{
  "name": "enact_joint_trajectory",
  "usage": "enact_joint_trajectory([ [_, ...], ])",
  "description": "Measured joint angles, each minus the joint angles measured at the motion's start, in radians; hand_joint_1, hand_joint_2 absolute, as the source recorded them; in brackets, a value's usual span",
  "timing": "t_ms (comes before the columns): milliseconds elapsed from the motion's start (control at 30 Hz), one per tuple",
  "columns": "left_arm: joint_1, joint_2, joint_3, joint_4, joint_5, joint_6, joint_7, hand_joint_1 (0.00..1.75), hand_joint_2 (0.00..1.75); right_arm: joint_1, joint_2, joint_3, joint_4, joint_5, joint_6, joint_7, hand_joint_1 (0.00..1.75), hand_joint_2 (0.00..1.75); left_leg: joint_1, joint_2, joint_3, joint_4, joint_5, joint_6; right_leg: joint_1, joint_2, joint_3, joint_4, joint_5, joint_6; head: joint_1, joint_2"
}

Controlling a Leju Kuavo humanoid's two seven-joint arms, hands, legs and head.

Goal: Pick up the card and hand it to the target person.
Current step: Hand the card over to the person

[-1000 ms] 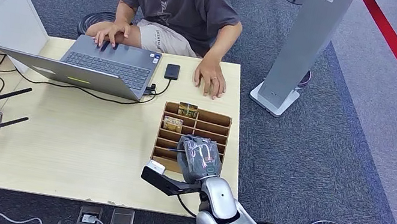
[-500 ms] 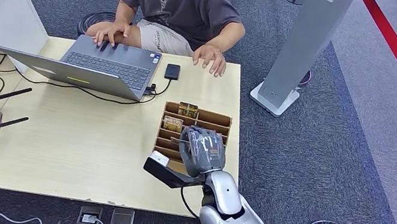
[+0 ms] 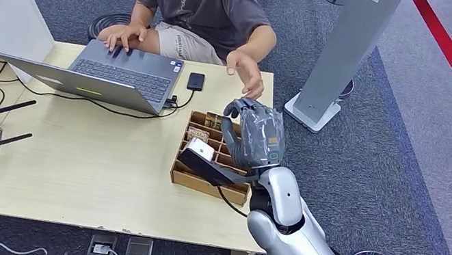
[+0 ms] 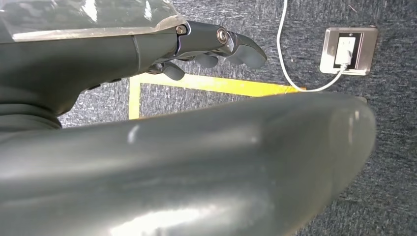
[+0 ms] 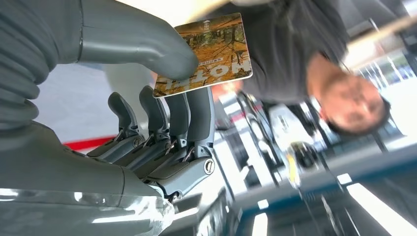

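Right hand (image 3: 255, 136) now raised above card organizer (image 3: 184, 174), pinching card (image 5: 209, 54) between thumb and fingers. Person's hand (image 3: 244, 72) lifts off desk (image 3: 98, 168) beyond organizer: handover imminent. Left hand (image 4: 196, 42) hangs empty, fingers loosely curled.

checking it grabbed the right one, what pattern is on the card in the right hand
An orange-brown autumn-leaf picture with white lettering on the white-edged card, pinched by the right hand; clearest in the right wrist view.

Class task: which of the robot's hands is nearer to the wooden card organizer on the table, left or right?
Right. The right hand hovers just above the wooden card organizer, pinching a card. The left hand hangs over carpet near a floor socket.
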Motion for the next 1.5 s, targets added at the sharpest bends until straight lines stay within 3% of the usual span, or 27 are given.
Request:
enact_joint_trajectory([
  [333, 0.000, -0.006, 0.000, 0.000, -0.003, 0.000, -0.010, 0.00, 0.00, -0.126, -0.005, -0.035, -0.003, -0.004, -0.089, -0.036, 1.41, 1.75, 0.000, 0.000, 0.000, 0.000, 0.000, 0.000, 0.000, 0.000, 0.000, 0.000, 0.001, 0.000, 0.001, 0.000],
  [600, -0.001, -0.010, 0.000, 0.000, -0.008, 0.000, -0.006, 0.00, 0.00, -0.242, 0.028, -0.031, 0.162, 0.044, -0.105, -0.048, 1.35, 1.75, 0.000, 0.000, -0.001, 0.000, 0.000, 0.000, 0.000, 0.000, 0.000, 0.000, 0.001, 0.000, 0.000, 0.000],
  [833, -0.002, -0.012, 0.000, 0.000, -0.008, 0.007, 0.005, 0.00, 0.00, -0.271, 0.066, -0.013, 0.282, 0.087, -0.103, -0.036, 1.34, 1.75, 0.000, -0.001, -0.001, 0.000, 0.000, 0.000, 0.000, 0.000, 0.000, 0.000, 0.001, 0.000, 0.001, 0.000],
  [900, -0.002, -0.012, 0.000, 0.000, -0.008, 0.008, 0.009, 0.00, 0.00, -0.276, 0.075, -0.008, 0.307, 0.093, -0.099, -0.033, 1.12, 1.75, 0.000, -0.001, -0.001, 0.000, 0.000, 0.000, 0.000, 0.000, 0.000, 0.000, 0.001, 0.000, 0.001, 0.000],
  [967, -0.003, -0.012, 0.000, 0.000, -0.008, 0.009, 0.012, 0.00, 0.00, -0.279, 0.085, 0.000, 0.334, 0.099, -0.091, -0.030, 0.46, 1.75, 0.000, -0.001, -0.001, 0.000, 0.000, 0.000, 0.000, 0.000, 0.000, 0.000, 0.001, 0.000, 0.001, 0.000],
  [1033, -0.003, -0.012, 0.000, 0.000, -0.008, 0.010, 0.013, 0.00, 0.00, -0.280, 0.094, 0.008, 0.357, 0.102, -0.081, -0.028, 0.00, 1.75, 0.000, -0.001, -0.001, 0.000, 0.000, 0.000, 0.000, 0.000, 0.000, 0.000, 0.001, 0.000, 0.001, 0.000],
  [1300, -0.003, -0.012, 0.000, 0.000, -0.006, 0.013, 0.013, 0.00, 0.00, -0.280, 0.119, 0.033, 0.424, 0.089, -0.049, -0.022, 0.00, 1.75, 0.000, -0.001, -0.001, 0.000, 0.000, 0.000, 0.000, 0.000, 0.000, 0.000, 0.001, 0.000, 0.000, 0.000],
  [1500, -0.003, -0.011, 0.000, 0.000, 0.001, 0.016, 0.014, 0.00, 0.00, -0.272, 0.125, 0.040, 0.440, -0.022, -0.048, -0.055, 0.00, 1.75, 0.000, 0.000, -0.001, 0.000, 0.000, 0.000, 0.000, 0.000, -0.001, 0.000, 0.001, 0.000, 0.001, 0.000],
])
